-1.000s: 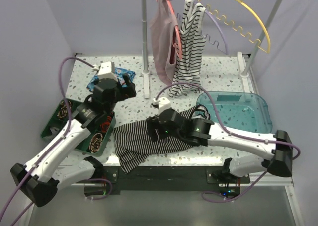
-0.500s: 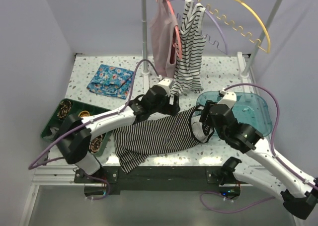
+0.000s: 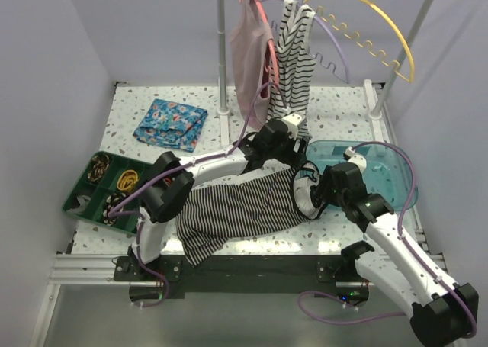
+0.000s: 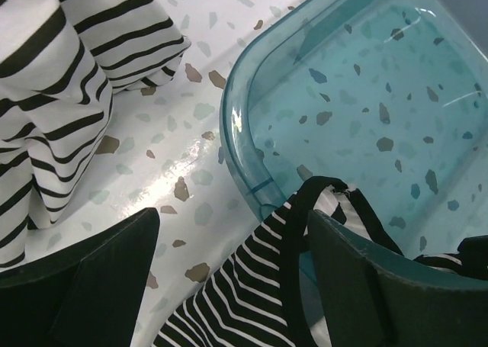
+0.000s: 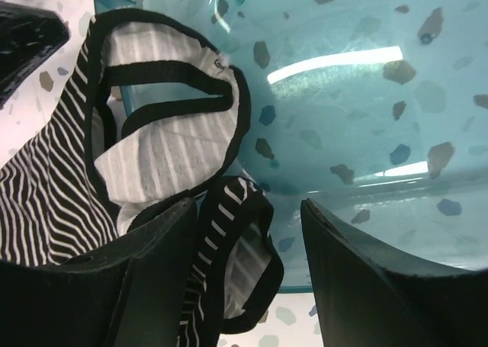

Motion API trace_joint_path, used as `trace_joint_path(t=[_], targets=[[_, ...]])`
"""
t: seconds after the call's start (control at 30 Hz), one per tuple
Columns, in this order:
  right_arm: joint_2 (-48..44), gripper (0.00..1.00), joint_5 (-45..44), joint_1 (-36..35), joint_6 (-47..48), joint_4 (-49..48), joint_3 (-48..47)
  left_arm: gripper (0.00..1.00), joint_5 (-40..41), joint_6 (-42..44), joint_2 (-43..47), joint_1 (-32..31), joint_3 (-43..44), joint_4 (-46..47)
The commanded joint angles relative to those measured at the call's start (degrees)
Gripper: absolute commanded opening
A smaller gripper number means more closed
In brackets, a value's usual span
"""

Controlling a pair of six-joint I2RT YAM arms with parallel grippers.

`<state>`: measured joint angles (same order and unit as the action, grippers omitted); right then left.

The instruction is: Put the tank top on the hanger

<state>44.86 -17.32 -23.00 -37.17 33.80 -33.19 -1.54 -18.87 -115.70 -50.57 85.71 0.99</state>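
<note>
We hold the left hand [image 4: 232,217] and right hand [image 5: 248,206] wide open and empty above the straps for pickup. The tank top [image 3: 244,210] lies on the bench [image 3: 343,103], straps over the tub [image 3: 381,171] rim.

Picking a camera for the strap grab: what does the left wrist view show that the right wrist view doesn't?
Only left wrist: the hem of the bold-striped garment, upper left. Only right wrist: the neckline opening of the tank top, pale inside showing. Both: dark-trimmed straps at the rim of the teal bin; left gripper and right gripper open.
</note>
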Motion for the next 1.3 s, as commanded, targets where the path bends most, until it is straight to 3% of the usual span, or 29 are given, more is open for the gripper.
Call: trace_joint_path(t=[0.0,0.07,0.4,0.83,1.27], targets=[[0.40,0.60,5.80,1.56,-0.98,-5.76,0.93,0.82,-1.97,3.49,-1.89,-0.67,4.72,-0.55],[0.32,0.59,6.60,1.73,-1.68,-6.38,1.55,0.81,-2.76,3.49,-2.51,-1.11,5.78,-2.82],[-0.04,0.38,6.86,1.91,-2.12,-7.08,1.72,0.76,-3.82,1.39,-2.60,-1.46,3.68,-3.72],[0.05,0.31,6.69,1.91,-1.77,-7.17,1.02,0.66,-4.44,0.77,-3.30,-1.55,2.71,-2.75],[-1.44,0.28,6.69,1.82,-1.77,-5.94,-0.21,0.33,-4.00,-0.02,-4.36,-1.82,2.18,-2.75]])
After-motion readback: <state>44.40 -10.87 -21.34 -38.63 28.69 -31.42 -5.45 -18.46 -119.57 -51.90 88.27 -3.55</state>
